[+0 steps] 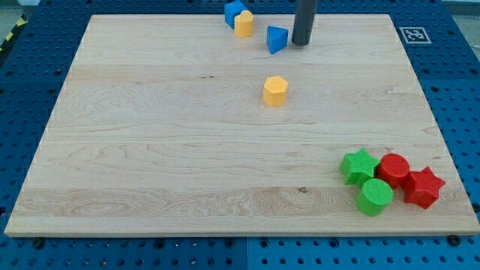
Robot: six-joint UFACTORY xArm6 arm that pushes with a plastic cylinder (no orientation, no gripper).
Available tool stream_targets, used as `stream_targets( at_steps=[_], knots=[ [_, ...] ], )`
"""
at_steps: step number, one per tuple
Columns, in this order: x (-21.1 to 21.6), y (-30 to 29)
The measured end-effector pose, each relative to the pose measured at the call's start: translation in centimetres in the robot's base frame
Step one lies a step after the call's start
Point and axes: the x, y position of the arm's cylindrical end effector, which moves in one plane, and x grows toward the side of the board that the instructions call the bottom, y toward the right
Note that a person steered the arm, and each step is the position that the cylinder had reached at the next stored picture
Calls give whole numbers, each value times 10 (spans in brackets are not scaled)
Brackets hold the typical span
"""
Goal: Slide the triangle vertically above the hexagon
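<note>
A blue triangle block [277, 39] lies near the top middle of the wooden board [150, 150]. A yellow hexagon block [275, 91] lies below it, nearly in line with it. My tip [301, 43] stands just to the right of the blue triangle, very close to its right side; whether it touches cannot be told. The dark rod rises from there out of the view's top.
A blue block [234, 13] and a yellow block [244, 24] sit together at the top edge, left of the triangle. A green star [359, 166], a green cylinder [373, 196], a red cylinder [393, 169] and a red star [423, 187] cluster at the bottom right corner.
</note>
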Motion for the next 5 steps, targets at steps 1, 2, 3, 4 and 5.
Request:
stream_targets(
  at_steps=[1, 2, 3, 4, 5],
  knots=[
    [30, 9],
    [43, -4],
    [37, -25],
    [25, -32],
    [19, -37]
  ],
)
